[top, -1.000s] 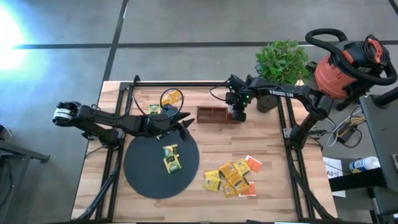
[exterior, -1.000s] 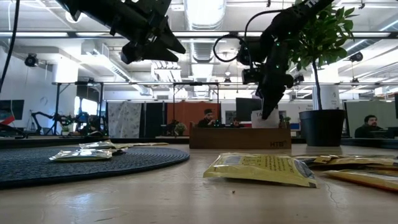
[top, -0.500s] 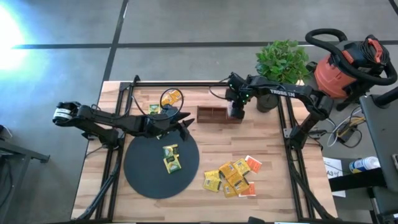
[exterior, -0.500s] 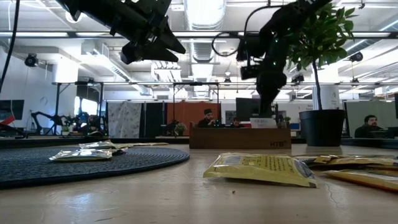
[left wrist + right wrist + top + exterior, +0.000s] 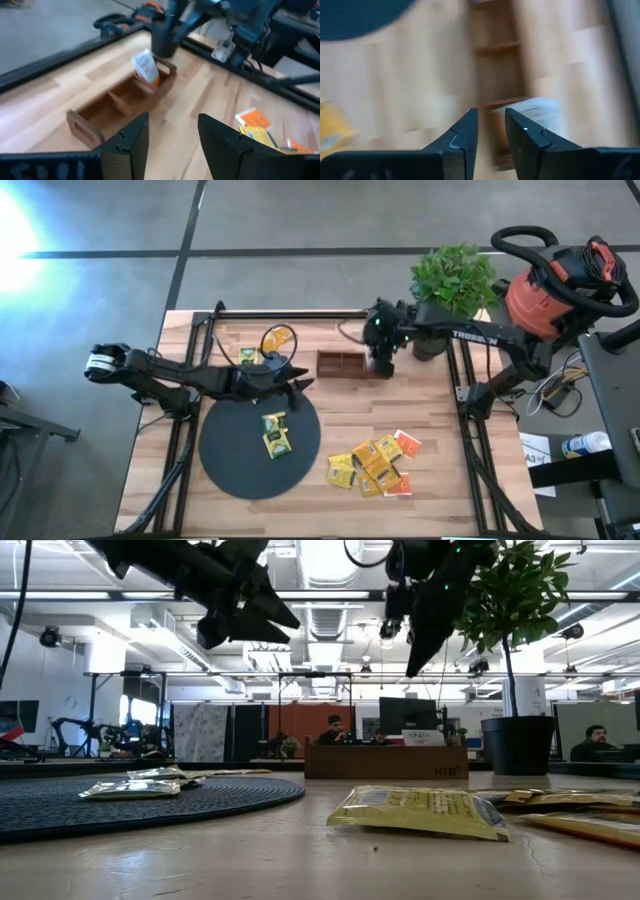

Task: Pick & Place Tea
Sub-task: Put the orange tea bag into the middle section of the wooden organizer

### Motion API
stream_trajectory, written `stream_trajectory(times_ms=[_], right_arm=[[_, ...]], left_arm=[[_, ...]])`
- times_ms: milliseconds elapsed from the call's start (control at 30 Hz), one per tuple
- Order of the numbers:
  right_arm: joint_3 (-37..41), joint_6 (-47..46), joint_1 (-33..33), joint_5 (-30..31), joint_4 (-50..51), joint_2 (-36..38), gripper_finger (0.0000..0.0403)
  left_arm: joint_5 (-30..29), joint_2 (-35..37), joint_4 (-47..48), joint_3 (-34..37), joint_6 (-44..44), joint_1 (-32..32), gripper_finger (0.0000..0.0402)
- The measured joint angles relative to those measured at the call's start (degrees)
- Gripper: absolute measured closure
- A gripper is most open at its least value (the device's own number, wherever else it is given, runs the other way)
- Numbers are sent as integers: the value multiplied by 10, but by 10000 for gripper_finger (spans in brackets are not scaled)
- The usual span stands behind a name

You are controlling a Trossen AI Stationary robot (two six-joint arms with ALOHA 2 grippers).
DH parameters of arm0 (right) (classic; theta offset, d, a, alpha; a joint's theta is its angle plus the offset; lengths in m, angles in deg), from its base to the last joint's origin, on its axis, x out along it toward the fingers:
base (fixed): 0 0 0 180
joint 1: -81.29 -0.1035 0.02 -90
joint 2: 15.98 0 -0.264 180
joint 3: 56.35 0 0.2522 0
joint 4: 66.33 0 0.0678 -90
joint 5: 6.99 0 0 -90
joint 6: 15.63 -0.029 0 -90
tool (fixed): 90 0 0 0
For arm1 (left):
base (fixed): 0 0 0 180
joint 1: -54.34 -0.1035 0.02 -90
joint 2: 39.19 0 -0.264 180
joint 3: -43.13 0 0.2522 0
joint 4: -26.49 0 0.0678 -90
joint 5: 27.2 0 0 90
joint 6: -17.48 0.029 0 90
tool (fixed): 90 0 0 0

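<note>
A brown wooden tray [image 5: 345, 364] lies at the table's far middle. One white and orange tea sachet [image 5: 146, 67] stands tilted in its right end compartment, leaning on the wall. My right gripper [image 5: 380, 366] hangs above that end, open by a narrow gap, with nothing between its fingers [image 5: 491, 114]. My left gripper [image 5: 300, 386] hovers open over the far edge of the black disc [image 5: 240, 460], pointing at the tray [image 5: 172, 135]. Two yellow sachets [image 5: 275, 434] lie flat on the disc. Several more sachets [image 5: 372, 465] lie in a pile at the near right.
A potted plant [image 5: 452, 280] stands at the table's far right corner, with a red vacuum [image 5: 560, 285] beyond it. A cable loop on my left arm hangs in front of a sachet [image 5: 277, 337] at the far left. Black frame rails [image 5: 190, 410] run along both table sides.
My right gripper has let go of the white sachet and gone straight up from the tray's right end. The sachet stays standing in that compartment.
</note>
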Motion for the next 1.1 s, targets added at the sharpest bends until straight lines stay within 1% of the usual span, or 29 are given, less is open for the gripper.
stream_trajectory(times_ms=[67,200,267,500,633,767,900,1000,1100], right_arm=[[2,-48,-32,-18,18,-2,304],[13,-133,-106,-21,36,-3,304],[19,-185,-149,-23,36,-3,307],[41,-393,-313,-24,38,-6,318],[63,-532,-393,-19,25,-11,321],[103,-661,-461,-11,-31,-12,320],[158,-831,-501,48,-124,-11,317],[202,-968,-510,89,-201,-10,317],[245,-1057,-517,120,-274,-10,316]], left_arm=[[7,0,-1,9,-19,0,239],[7,0,0,26,-71,0,239],[17,0,0,32,-73,1,239],[119,0,-6,51,-73,5,239],[152,0,-27,72,-72,6,239],[190,-10,-71,82,-75,8,239],[248,-34,-124,81,-113,11,239],[253,-69,-136,66,-139,19,239],[255,-121,-136,33,-151,32,239]])
